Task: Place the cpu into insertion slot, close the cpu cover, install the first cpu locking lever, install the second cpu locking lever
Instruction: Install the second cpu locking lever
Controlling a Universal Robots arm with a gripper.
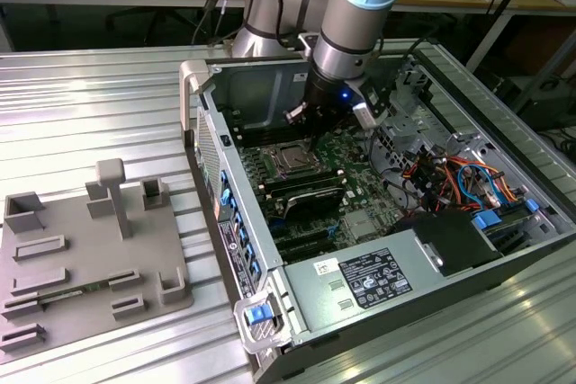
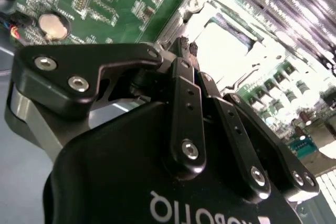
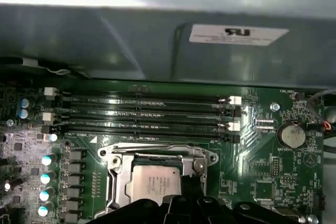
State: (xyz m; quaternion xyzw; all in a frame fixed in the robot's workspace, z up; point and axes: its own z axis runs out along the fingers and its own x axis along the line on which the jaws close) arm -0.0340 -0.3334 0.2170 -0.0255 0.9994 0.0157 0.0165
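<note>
one gripper (image 2: 188, 51), fingers pressed together, hovered at the cover's (image 3: 157, 153) edge over the seated cpu (image 3: 156, 184); a lever step seemed in hand.

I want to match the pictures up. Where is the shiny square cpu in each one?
Exterior view: the cpu sits in the middle of the green board, just below the arm.
Second wrist view: it is the bright square just beyond the gripper.
First wrist view: it lies under the cpu cover, beside the gripper.
Shared landmark: the cpu cover around it.
</note>
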